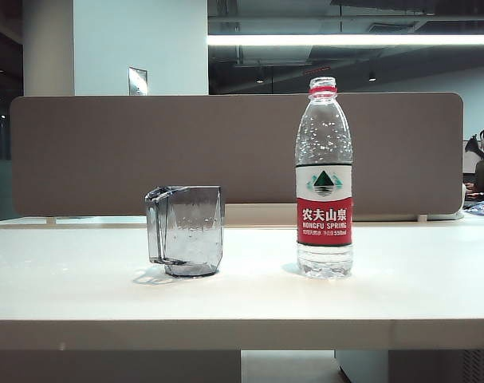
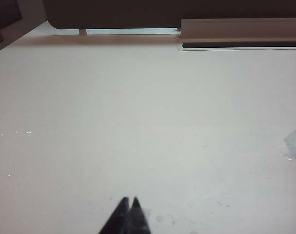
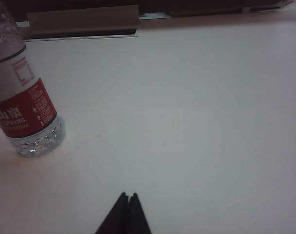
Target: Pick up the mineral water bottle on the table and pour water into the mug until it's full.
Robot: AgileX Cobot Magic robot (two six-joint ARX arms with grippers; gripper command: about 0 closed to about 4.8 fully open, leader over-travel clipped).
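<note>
Both tools (image 2: 128,201) (image 3: 128,196) closed, above table (image 1: 82,295).

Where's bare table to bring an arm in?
Bare table left of the mug, right of the bottle, and along the front edge. Tightest is the gap between them. Left gripper and right gripper, both shut, hang over bare top.

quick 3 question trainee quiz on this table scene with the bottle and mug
1. True or false: the tall clear plastic mineral water bottle stands upright with no cap on.
2. The smoky grey faceted plastic mug in the exterior view sits: A) left of the bottle B) right of it C) behind it
3. What are the left gripper and right gripper holding above the white table?

Key: 1 true; 2 A; 3 nothing, both shut.
</note>
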